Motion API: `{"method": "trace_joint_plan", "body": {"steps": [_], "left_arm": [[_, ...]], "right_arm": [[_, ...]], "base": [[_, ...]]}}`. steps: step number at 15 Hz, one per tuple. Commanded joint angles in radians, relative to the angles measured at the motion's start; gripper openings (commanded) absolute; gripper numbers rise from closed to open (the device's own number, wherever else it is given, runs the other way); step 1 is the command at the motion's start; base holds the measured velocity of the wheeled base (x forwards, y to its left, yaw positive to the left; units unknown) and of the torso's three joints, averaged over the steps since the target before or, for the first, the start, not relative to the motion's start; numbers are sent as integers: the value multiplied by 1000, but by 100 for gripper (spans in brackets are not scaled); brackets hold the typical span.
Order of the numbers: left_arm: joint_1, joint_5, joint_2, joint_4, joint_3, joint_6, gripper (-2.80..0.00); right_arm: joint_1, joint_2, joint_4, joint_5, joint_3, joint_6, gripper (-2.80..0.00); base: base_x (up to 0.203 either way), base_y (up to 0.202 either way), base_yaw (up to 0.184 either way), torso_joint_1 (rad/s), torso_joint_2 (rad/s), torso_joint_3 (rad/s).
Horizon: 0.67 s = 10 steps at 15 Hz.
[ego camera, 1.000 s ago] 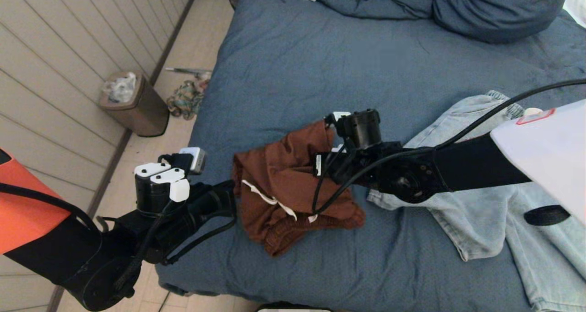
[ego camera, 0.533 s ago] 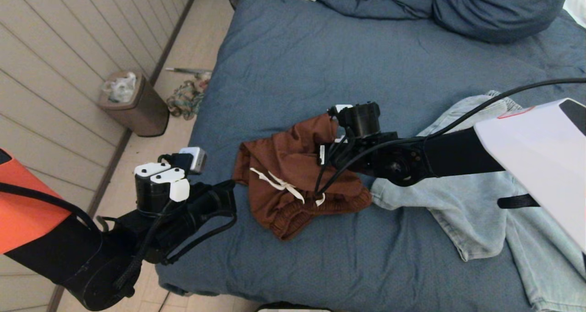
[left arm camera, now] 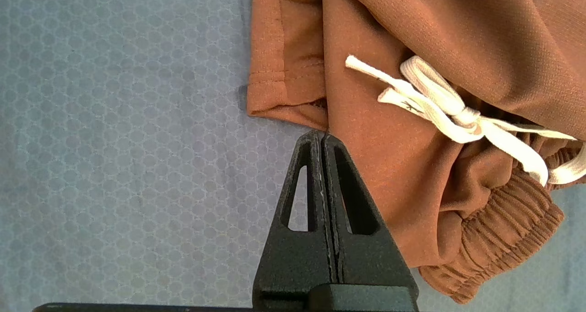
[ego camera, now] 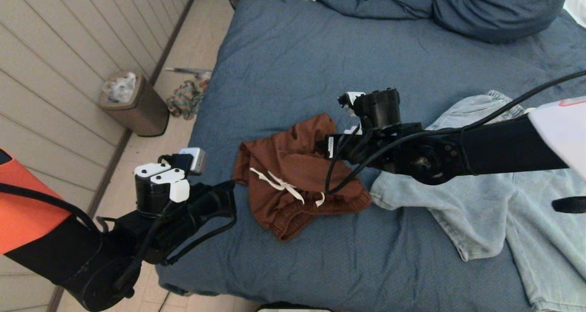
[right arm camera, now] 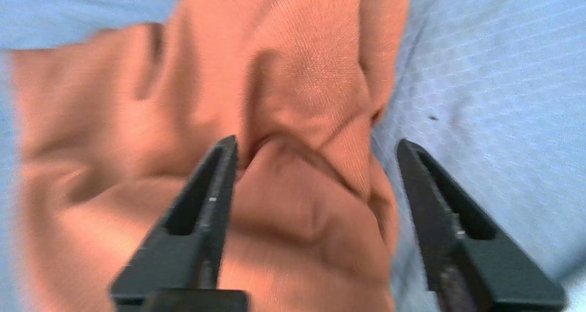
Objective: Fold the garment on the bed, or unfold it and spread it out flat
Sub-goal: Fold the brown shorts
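A crumpled brown garment [ego camera: 293, 174], shorts with a white drawstring [ego camera: 279, 183] and an elastic waistband, lies in a heap near the front left of the blue bed [ego camera: 320, 64]. My right gripper [right arm camera: 317, 140] hovers open just above the garment's [right arm camera: 274, 96] far right folds, with nothing between its fingers. My left gripper [left arm camera: 322, 133] is shut and empty. Its tips sit right at the garment's [left arm camera: 412, 165] hem on the left side, near the bed's front left edge [ego camera: 229, 195].
Light blue jeans [ego camera: 503, 211] lie spread on the bed's right side, touching the brown garment. A bunched duvet and pillow [ego camera: 458, 5] fill the far end. On the floor to the left stand a brown waste bin [ego camera: 132, 103] and a small heap of cloth [ego camera: 185, 99].
My right gripper has opened and let go of the brown garment, which has settled lower on the bed. The right arm has drawn slightly up and to the right. The left arm has not moved.
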Motion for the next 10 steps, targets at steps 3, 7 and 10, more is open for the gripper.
{"method": "trace_joint_plan", "body": {"steps": [3, 7, 10], "left_arm": [[0, 4, -4, -5, 1, -2, -280], [-33, 5, 23, 20, -16, -4, -280], [-101, 21, 10, 156, -127, -6, -280]], "right_arm": [[5, -208, -1, -1, 133, 21, -280], [-48, -387, 1, 19, 367, 52, -280], [-162, -486, -1, 128, 511, 191, -280]], "base": [[0, 0, 0, 0, 0, 0], [0, 0, 0, 0, 0, 0], [0, 0, 0, 0, 0, 0]]}}
